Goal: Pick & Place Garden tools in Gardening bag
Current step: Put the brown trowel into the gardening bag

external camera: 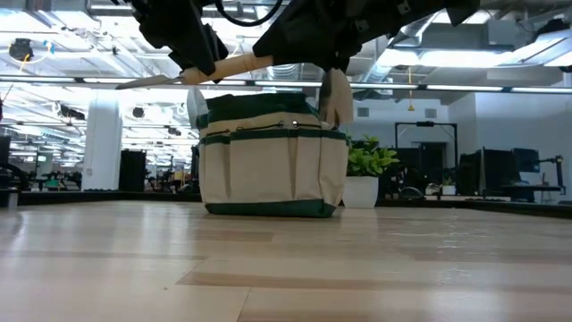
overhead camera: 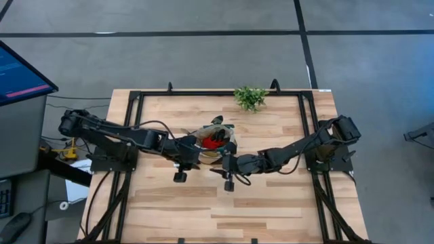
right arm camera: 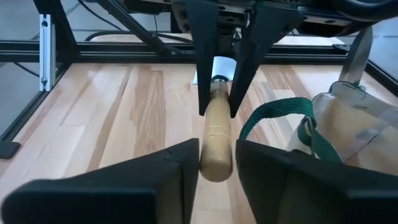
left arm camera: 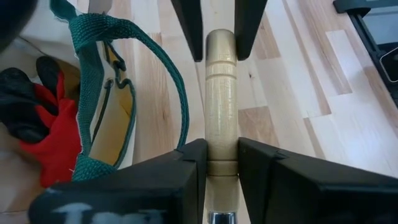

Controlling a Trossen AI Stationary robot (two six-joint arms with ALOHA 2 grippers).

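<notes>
Left wrist view shows the left gripper (left arm camera: 222,163) squeezing the neck end of a trowel's wooden handle (left arm camera: 221,106), while the right gripper (left arm camera: 219,37) pinches the rounded end of the same handle. Both grippers hold the trowel (external camera: 201,73) in the air, level, just above the gardening bag (external camera: 273,156). The bag sits right beside the left gripper, and a red-and-black glove (left arm camera: 43,118) lies inside it. The bag's green loop handle (right arm camera: 280,115) hangs close to the right gripper (right arm camera: 216,165).

In the high view the arms cover only the edges of the gardening bag (overhead camera: 215,144). The trowel (left arm camera: 222,99) blade sticks out past the left gripper (left arm camera: 222,163).
</notes>
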